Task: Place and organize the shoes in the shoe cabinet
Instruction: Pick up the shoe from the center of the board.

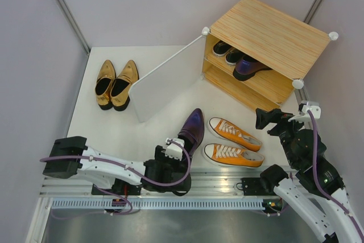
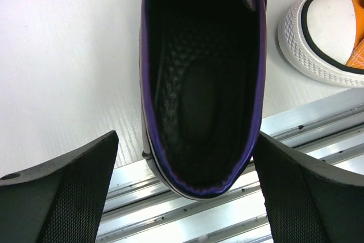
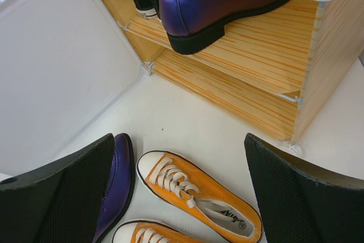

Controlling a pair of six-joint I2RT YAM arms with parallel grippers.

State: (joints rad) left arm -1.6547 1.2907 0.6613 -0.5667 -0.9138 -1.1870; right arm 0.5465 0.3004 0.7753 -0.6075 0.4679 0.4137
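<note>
The shoe cabinet (image 1: 267, 35) stands at the back right with its white door (image 1: 165, 81) swung open. Its inner shelf holds black sneakers (image 1: 227, 52) and one purple loafer (image 1: 250, 66). The other purple loafer (image 1: 192, 129) lies on the table, and my left gripper (image 1: 179, 145) is open around its heel. In the left wrist view that loafer's heel (image 2: 202, 83) sits between the spread fingers of the left gripper (image 2: 185, 197). Orange sneakers (image 1: 233, 143) lie beside it. My right gripper (image 1: 266, 119) hangs open and empty above them; the right wrist view shows the orange sneakers (image 3: 199, 192) below the right gripper (image 3: 179, 197).
Gold pumps (image 1: 116, 83) stand side by side at the back left, beyond the door's free edge. The metal rail (image 1: 216, 183) with the arm bases runs along the near edge, just under the loafer's heel. Grey walls close in both sides.
</note>
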